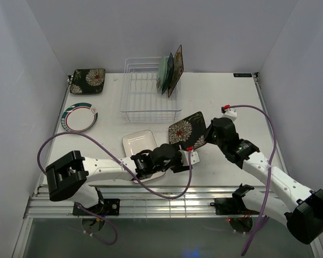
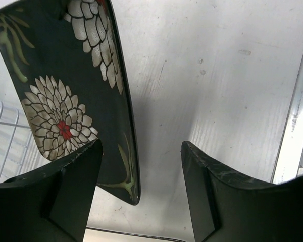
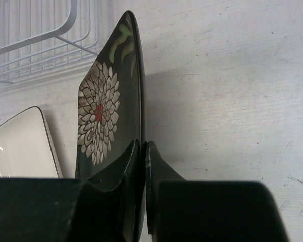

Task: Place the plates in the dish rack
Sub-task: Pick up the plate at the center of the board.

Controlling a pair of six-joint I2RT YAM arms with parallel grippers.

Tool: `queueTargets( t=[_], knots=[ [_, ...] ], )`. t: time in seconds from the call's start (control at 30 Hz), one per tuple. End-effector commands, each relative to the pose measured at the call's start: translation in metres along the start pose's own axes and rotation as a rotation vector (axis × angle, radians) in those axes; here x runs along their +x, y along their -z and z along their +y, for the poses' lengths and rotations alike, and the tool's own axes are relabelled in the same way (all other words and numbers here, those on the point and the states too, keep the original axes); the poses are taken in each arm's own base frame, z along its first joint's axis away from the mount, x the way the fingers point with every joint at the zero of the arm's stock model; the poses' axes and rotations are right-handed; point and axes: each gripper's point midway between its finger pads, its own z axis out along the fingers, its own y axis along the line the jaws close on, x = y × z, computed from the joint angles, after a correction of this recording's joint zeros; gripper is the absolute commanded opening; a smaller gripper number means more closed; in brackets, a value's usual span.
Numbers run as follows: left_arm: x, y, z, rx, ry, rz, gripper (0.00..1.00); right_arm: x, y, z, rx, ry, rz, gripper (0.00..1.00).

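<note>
My right gripper (image 1: 206, 135) is shut on the edge of a dark square floral plate (image 1: 187, 130) and holds it tilted above the table; the right wrist view shows both fingers pinching its rim (image 3: 144, 146). My left gripper (image 1: 182, 152) is open, with the plate's lower corner (image 2: 126, 186) between its fingers, close to the left one and not touching. The white wire dish rack (image 1: 145, 113) holds three upright plates (image 1: 170, 72) at its right end. A white rectangular plate (image 1: 138, 142) lies partly under my left arm.
A second dark floral plate (image 1: 88, 80) lies at the back left. A round white green-rimmed plate (image 1: 79, 117) lies in front of it. The rack's left slots (image 1: 140, 80) stand unfilled. The table's front edge rail (image 2: 293, 126) shows in the left wrist view.
</note>
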Motion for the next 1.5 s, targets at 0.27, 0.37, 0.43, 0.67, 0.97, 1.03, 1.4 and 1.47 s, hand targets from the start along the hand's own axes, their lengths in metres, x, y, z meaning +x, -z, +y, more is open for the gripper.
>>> queueTargets(
  t=[0.27,0.37,0.43,0.67,0.97,1.03,1.4,1.47],
  knots=[
    [-0.009,-0.015,0.018,-0.092,-0.015,0.004,0.68,-0.071,0.025,0.056,-0.183,-0.143,-0.185,0.08],
    [-0.011,-0.019,0.019,-0.096,-0.023,0.004,0.59,-0.072,0.027,0.056,-0.182,-0.146,-0.181,0.08],
    [-0.008,-0.022,0.022,-0.117,-0.036,0.017,0.54,-0.070,0.028,0.056,-0.180,-0.145,-0.179,0.08],
    [-0.007,-0.027,0.020,-0.109,-0.046,0.017,0.23,-0.071,0.027,0.053,-0.166,-0.145,-0.183,0.08],
    [-0.026,-0.022,0.018,-0.105,-0.044,-0.027,0.00,-0.078,0.038,0.057,-0.170,-0.163,-0.177,0.08],
    [-0.032,-0.023,0.019,-0.108,-0.041,-0.038,0.00,-0.082,0.042,0.060,-0.178,-0.160,-0.173,0.08],
    [-0.088,-0.025,0.046,-0.193,-0.085,-0.162,0.00,-0.118,0.057,0.071,-0.067,-0.145,-0.121,0.08],
    [-0.104,-0.025,0.056,-0.223,-0.102,-0.192,0.00,-0.127,0.060,0.081,-0.086,-0.135,-0.119,0.08]
  ],
)
